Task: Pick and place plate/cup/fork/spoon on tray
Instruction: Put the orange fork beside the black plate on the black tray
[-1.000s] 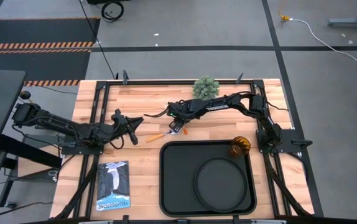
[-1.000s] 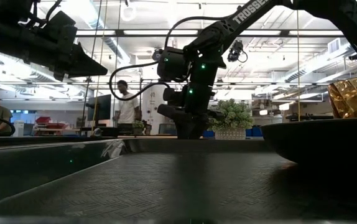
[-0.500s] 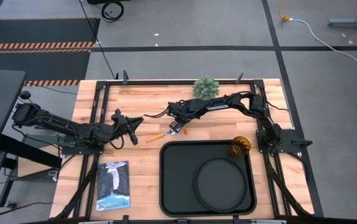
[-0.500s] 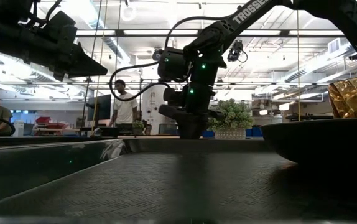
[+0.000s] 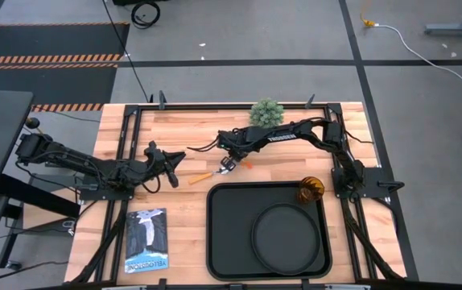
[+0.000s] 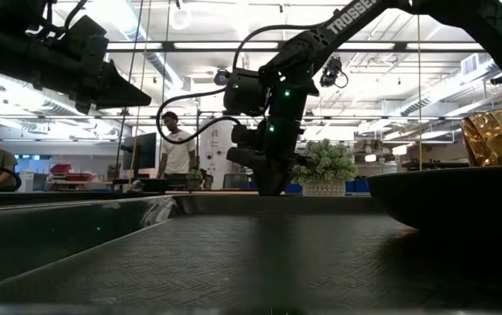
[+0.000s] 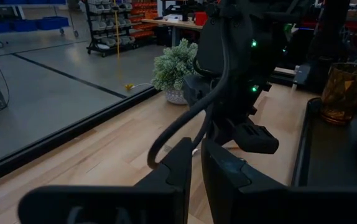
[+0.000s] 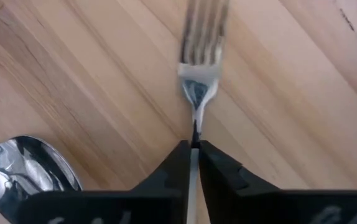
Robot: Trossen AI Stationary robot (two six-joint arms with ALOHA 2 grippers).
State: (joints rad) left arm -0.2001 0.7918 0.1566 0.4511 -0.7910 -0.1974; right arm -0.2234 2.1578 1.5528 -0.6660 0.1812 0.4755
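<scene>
The fork (image 8: pixel 198 68) lies on the wooden table just beyond the tray's far edge, its orange handle (image 5: pixel 247 165) sticking out toward the right. My right gripper (image 8: pixel 194 146) is shut on it. The spoon (image 8: pixel 26 171) lies beside it, its orange handle (image 5: pixel 203 176) pointing left. The black tray (image 5: pixel 223 234) holds the round plate (image 5: pixel 286 234) and the amber cup (image 5: pixel 310 190) in its far right corner. My left gripper (image 7: pixel 196 165) waits shut over the table's left part (image 5: pixel 171 165), holding nothing. My right gripper pinches the fork's thin neck (image 8: pixel 196 124), just behind the tines, between its two fingertips (image 8: pixel 175 158). The fingers come steeply from above. The tines (image 8: pixel 203 28) reach out ahead of the fingers over the wood. The fingers hide the handle in the wrist view.
A small potted plant (image 5: pixel 266 113) stands at the far edge behind my right arm. A booklet (image 5: pixel 146 239) lies near the front left of the table. People stand in the room beyond the table (image 6: pixel 177 149).
My right gripper has shut onto the fork without leaving its place. The fork's orange handle has shifted slightly toward the far right. The left arm has kept still.
</scene>
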